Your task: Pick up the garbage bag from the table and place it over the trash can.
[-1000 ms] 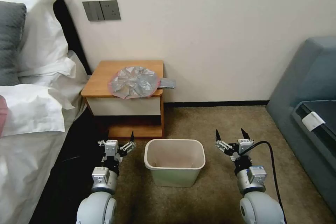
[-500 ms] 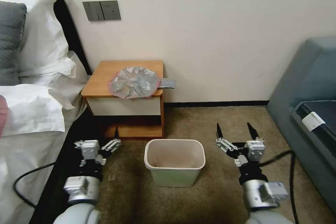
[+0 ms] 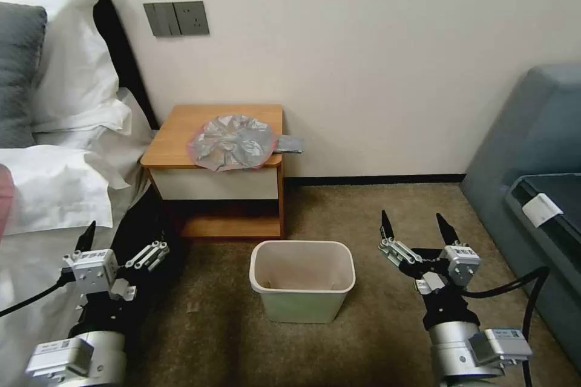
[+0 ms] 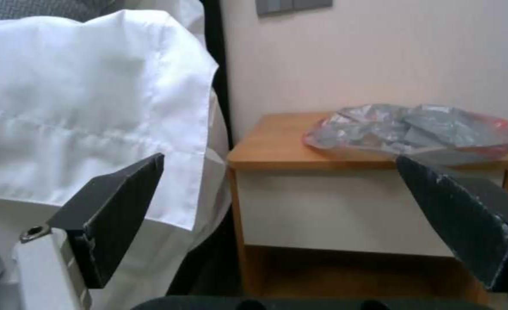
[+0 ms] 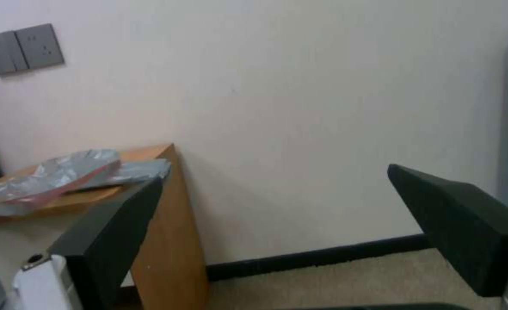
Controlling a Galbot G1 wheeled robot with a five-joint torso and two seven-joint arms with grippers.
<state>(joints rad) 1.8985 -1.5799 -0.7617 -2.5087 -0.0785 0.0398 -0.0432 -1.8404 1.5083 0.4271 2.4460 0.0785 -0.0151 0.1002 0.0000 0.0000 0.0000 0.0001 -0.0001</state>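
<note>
Thin, crinkly, translucent grey garbage bag with a pink-red rim (image 3: 233, 142) lies flattened in a rough disc on the light-brown wooden top of the low nightstand surface (image 3: 175, 136), toward its front right corner, a grey tail of it hanging past the right edge. Nightstand has a white drawer front and an open lower shelf.

Small cream-white plastic trash can (image 3: 302, 279), rectangular with rounded corners and tapering downward, stands upright on the brown carpet in front of the nightstand, well apart from the bag.

Left claw (image 3: 121, 242) hangs low beside the white bed linen (image 3: 54, 193), jaws spread wide, holding nothing. Right claw (image 3: 414, 230) hangs to the right of the can, jaws likewise wide and holding nothing.

Left wrist view: bag (image 4: 411, 131) seen side-on, puffed and wrinkled, with black wedge-shaped fingers (image 4: 122, 202) framing it. Right wrist view: bag's edge (image 5: 53, 174) overhanging the nightstand side panel, plus a grey wall switch plate (image 5: 21, 48).

Small labels on the arm housings; writing unreadable.
</note>
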